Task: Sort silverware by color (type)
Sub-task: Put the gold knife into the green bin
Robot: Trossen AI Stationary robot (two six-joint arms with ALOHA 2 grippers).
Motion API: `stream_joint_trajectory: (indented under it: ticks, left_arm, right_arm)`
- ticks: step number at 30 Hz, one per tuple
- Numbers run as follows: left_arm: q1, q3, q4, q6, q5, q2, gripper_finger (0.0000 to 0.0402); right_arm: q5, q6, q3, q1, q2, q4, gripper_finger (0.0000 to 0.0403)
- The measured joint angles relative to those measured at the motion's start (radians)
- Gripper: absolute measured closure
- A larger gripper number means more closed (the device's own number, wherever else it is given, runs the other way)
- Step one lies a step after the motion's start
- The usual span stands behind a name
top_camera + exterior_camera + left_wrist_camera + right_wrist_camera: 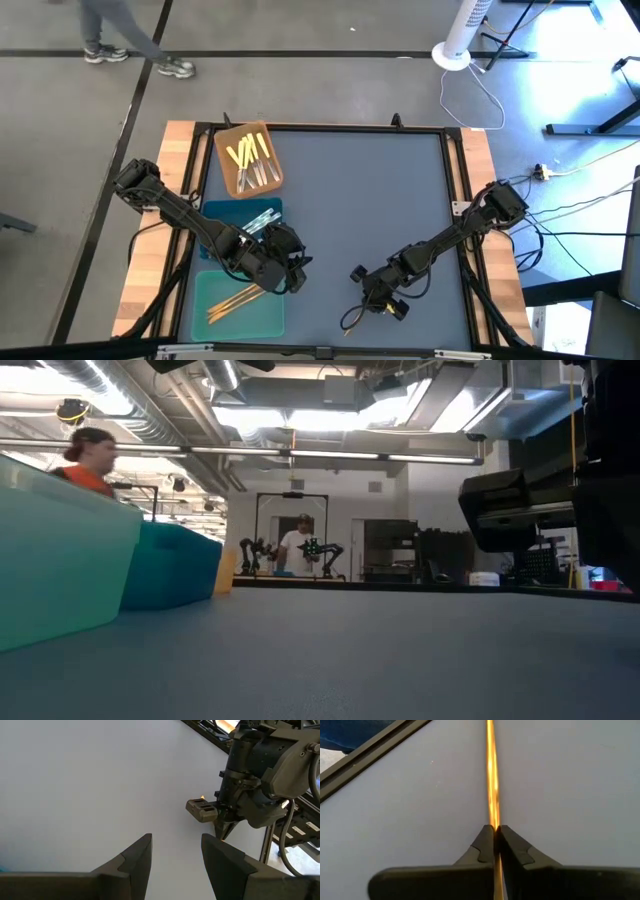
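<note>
My right gripper (495, 827) is low over the grey mat (400, 200), near its front middle (360, 280), and is shut on a thin orange-gold utensil (492, 775). My left gripper (175, 852) hangs open and empty by the right edge of the teal tray (270, 318), and faces the right gripper (222, 832). Orange-gold utensils (235, 300) lie in the teal tray. Silver ones (262, 220) lie in the blue tray (225, 212). Yellow-handled ones (245, 155) lie in the brown tray (228, 170). My right gripper pinches the orange-gold utensil's thin shaft (493, 820) between its two fingertips. The fingers slant down from the table's right side and lie along the utensil. It runs straight out ahead of them over the mat. Whether it is lifted clear does not show.
The three trays stand in a column along the mat's left side, and in the low view they show as the teal wall (60, 560) and the blue wall (170, 565). The rest of the mat (400, 650) is bare. A person (90, 460) stands beyond the table.
</note>
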Motion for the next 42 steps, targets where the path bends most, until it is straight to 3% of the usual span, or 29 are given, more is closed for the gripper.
stream_joint_trajectory:
  ticks: [27,42]
  left_arm:
    - [0.0,0.0,0.0,0.0,0.0,0.0,0.0237]
    - [0.0,0.0,0.0,0.0,0.0,0.0,0.0237]
  right_arm:
    - [0.018,-0.005,0.0,-0.029,-0.006,0.032,0.0398]
    - [0.029,-0.009,0.045,-0.152,-0.007,0.032,0.0398]
